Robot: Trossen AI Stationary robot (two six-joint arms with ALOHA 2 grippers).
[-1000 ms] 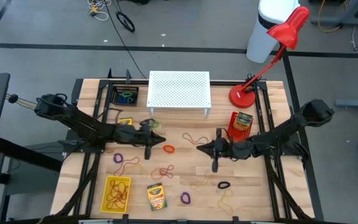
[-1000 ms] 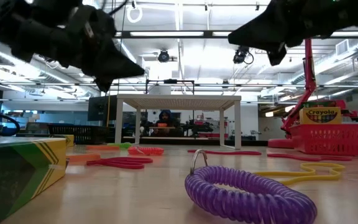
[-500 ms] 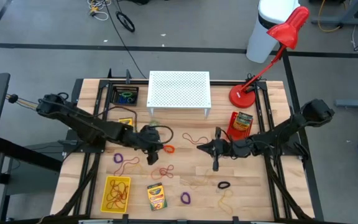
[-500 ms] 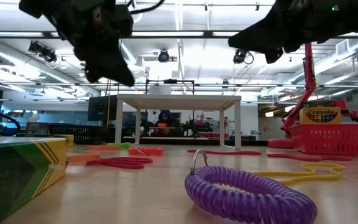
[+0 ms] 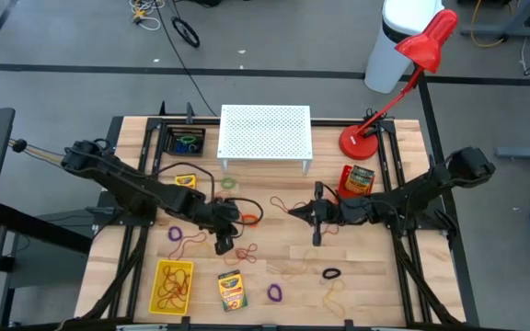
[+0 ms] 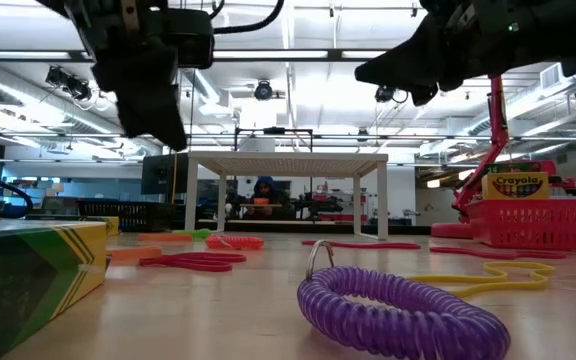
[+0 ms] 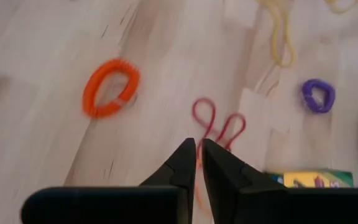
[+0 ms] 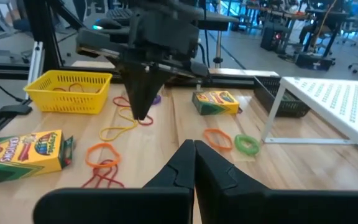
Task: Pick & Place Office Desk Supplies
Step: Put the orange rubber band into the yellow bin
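My left gripper [image 5: 224, 243] [image 7: 198, 149] hangs above the table's middle, tipped steeply down, its fingers shut with only a slit between them and nothing held. Below and beyond it lie a red rubber band [image 7: 217, 126], an orange loop [image 7: 110, 88] and a purple loop [image 7: 319, 95]. My right gripper [image 5: 293, 212] [image 8: 194, 147] is shut and empty, held about level above the table, pointing toward the left gripper [image 8: 142, 106]. Crayon boxes [image 5: 232, 290] [image 5: 185, 181] lie flat on the wood.
A yellow basket [image 5: 173, 285] with rubber bands stands near the front left. A black bin [image 5: 187, 142], the white perforated stand [image 5: 265, 133] and the red lamp [image 5: 362, 140] line the far side. A red basket [image 5: 357, 182] holds a crayon box. Loose loops and bands are scattered over the middle.
My left gripper has swung from pointing nearly level toward the table's right to pointing steeply down, shifting toward the near edge and sinking a little. My right gripper has drifted slightly toward the table's left.
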